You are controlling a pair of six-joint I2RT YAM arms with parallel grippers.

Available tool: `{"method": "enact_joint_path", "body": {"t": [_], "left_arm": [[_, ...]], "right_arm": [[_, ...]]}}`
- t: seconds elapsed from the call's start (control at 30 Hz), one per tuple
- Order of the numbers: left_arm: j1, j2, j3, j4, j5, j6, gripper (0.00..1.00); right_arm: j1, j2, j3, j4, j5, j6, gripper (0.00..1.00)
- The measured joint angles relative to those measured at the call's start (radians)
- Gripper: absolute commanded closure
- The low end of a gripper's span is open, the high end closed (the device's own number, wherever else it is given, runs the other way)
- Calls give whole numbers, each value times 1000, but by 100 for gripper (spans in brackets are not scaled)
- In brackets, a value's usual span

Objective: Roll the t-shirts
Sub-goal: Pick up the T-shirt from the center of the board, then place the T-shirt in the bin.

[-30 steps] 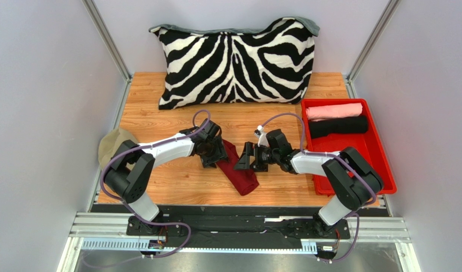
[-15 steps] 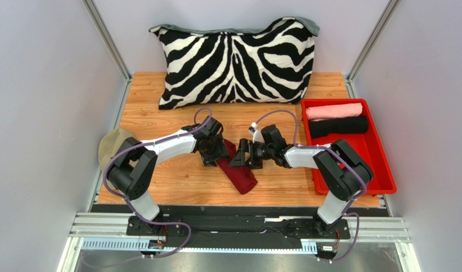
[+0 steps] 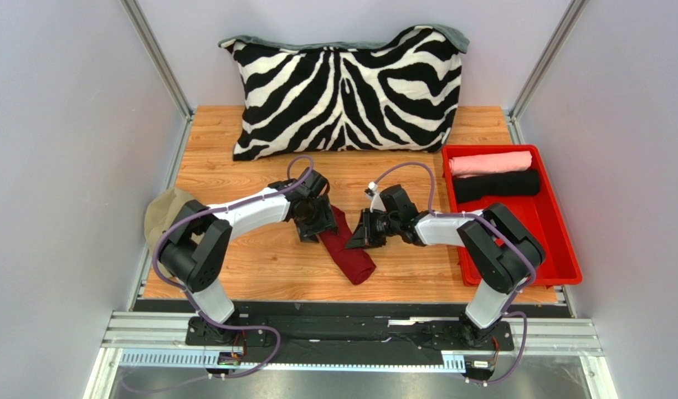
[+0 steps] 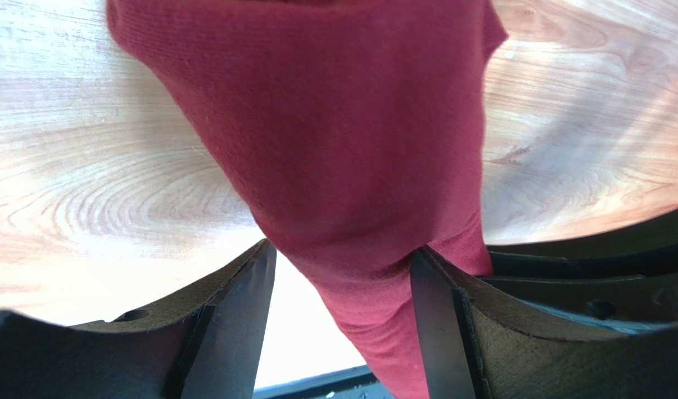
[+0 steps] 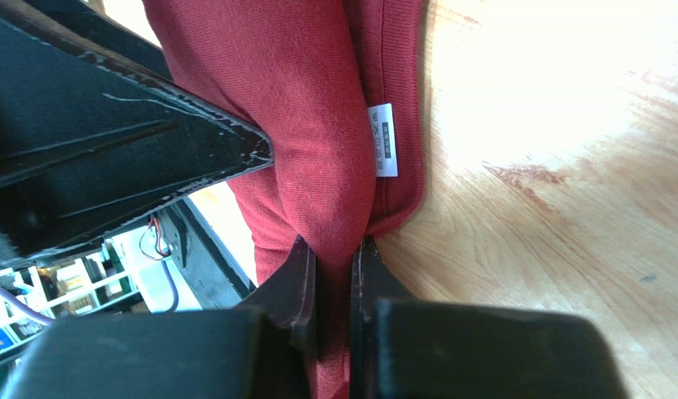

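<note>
Right wrist only: label point(image 5: 385, 139) on maroon t-shirt point(image 5: 317, 125)

We counted three t-shirts: one maroon t-shirt point(image 3: 348, 245), one pale pink t-shirt point(image 3: 490, 162) and one black t-shirt point(image 3: 496, 185). We also counted one red tray point(image 3: 559, 241), one zebra-striped pillow point(image 3: 346, 91), one khaki cap point(image 3: 161, 216), and two grippers, the left gripper point(image 4: 342, 249) and the right gripper point(image 5: 332, 243).

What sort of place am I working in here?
Probably a lab test cell, not a home: plain pale grey walls, a wood-grain tabletop edged by a silver metal rail frame, and a red plastic tray.
</note>
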Motion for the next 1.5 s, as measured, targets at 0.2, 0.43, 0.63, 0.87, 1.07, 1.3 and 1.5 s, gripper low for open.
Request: {"method": "enact_joint_path", "body": {"t": [0.2,0.43,0.63,0.87,1.07,1.3,1.5], "left_arm": [[3,-28,80,-75,-24,55,30],[30,-250,137,-128,-32,118,29],[39,-435,121,-140,-34,143,29],[46,-499,46,-142,-2,157,29],[47,-499,26,-138,51,159,29],[47,-493,17,-125,108,161,29],[47,-481,-1,-112,135,164,29]], "right_arm": [[1,-43,-66,55,24,61,100],[2,-188,-174,87,108,210,100],[16,-413,-180,58,261,333,100],[49,-692,-94,-90,597,429,100],[60,-857,-7,-298,1015,494,100],[-23,-992,5,-550,1457,631,100],[-290,-1022,-23,-646,1472,727,100]]}}
